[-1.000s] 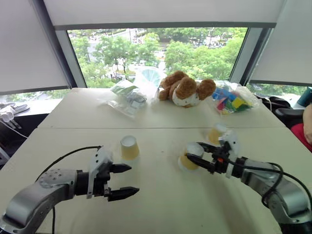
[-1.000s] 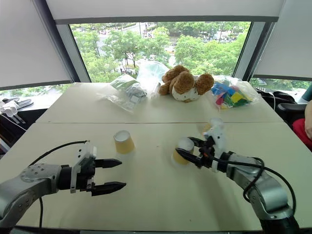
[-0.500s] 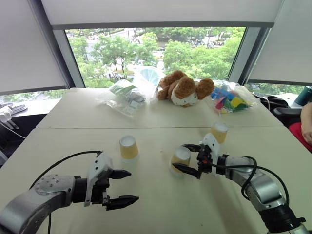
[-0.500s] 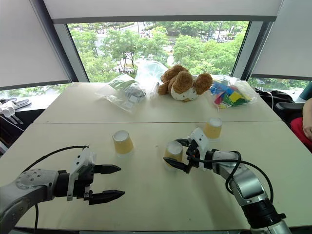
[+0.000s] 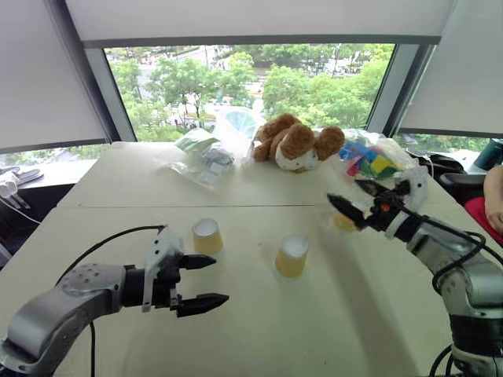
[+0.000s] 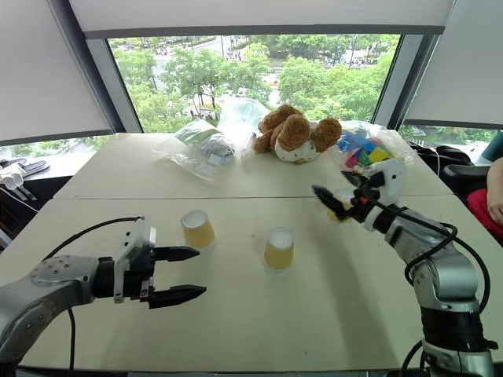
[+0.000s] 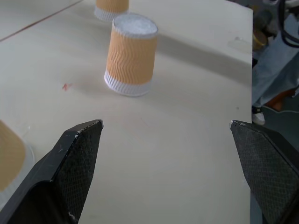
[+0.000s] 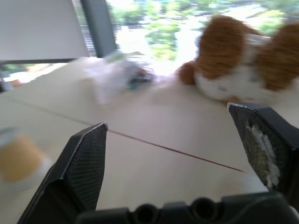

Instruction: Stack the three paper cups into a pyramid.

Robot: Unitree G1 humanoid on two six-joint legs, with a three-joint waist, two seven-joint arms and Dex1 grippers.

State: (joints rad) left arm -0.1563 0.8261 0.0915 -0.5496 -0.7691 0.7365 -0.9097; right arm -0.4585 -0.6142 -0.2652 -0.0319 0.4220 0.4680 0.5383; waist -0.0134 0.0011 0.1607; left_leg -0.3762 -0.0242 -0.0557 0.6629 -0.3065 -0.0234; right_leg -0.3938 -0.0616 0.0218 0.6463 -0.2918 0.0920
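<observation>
**Standing apart: three cups on the surface, no pyramid built**

Reaching low over the near left part of the surface, the left gripper had its two black fingers spread wide and held nothing. It pointed toward the robot's right, level with the surface and clear of it.

Just beyond that gripper stood the left cup, upside down with its white rim on the surface. Near the middle stood the centre cup, also upside down and free of any contact. In the left wrist view this centre cup appeared between the spread fingers, well ahead of them, with another cup farther off.

Farther back and to the right, the right gripper was raised above the surface, its fingers spread wide and empty. The third cup sat on the surface directly beneath and behind that gripper, partly hidden by it; whether it was upright could not be told. All three cups stood well apart from one another, and none rested on another.

At the far side of the surface, by the window, lay a clear plastic bag, a brown teddy bear and a bag of coloured blocks. A person's arm showed at the right edge.
</observation>
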